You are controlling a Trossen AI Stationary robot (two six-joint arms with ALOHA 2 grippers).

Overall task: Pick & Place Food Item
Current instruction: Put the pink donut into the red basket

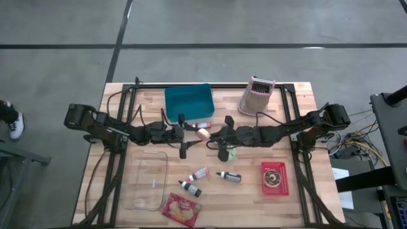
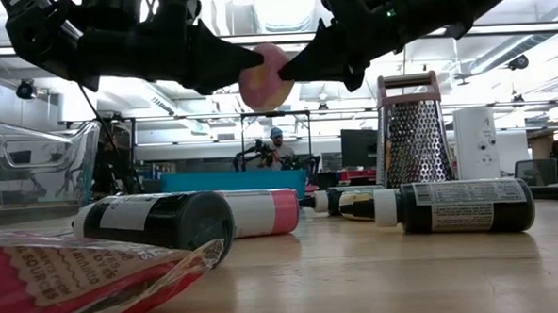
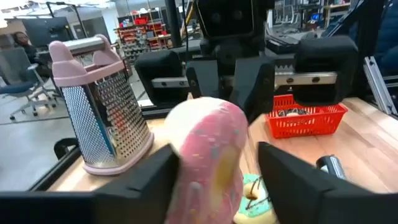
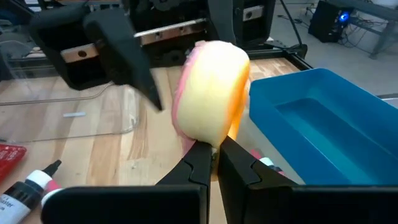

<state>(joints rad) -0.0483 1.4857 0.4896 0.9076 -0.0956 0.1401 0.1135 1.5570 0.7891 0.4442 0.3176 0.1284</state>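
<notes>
While held above the counter (image 1: 299,197) middle, near the blue bin (image 1: 188,100), the pink donut (image 1: 203,134) sits clamped in my right gripper (image 4: 214,155). My left gripper (image 1: 189,136) faces it, fingers apart around it, contact unclear.

The wooden counter (image 1: 305,203) is carrying a fair bit of stuff: a blue bin (image 1: 188,101) and a pink-topped grater (image 1: 256,96) sitting along the far edge, a clear tray (image 1: 145,180) lying front-left with a red snack packet (image 1: 181,210) just beside it, four little bottles (image 1: 198,173) lying around the middle, a red basket (image 1: 275,178) resting front-right, and a green-iced donut (image 1: 231,152) sitting mid-counter.
</notes>
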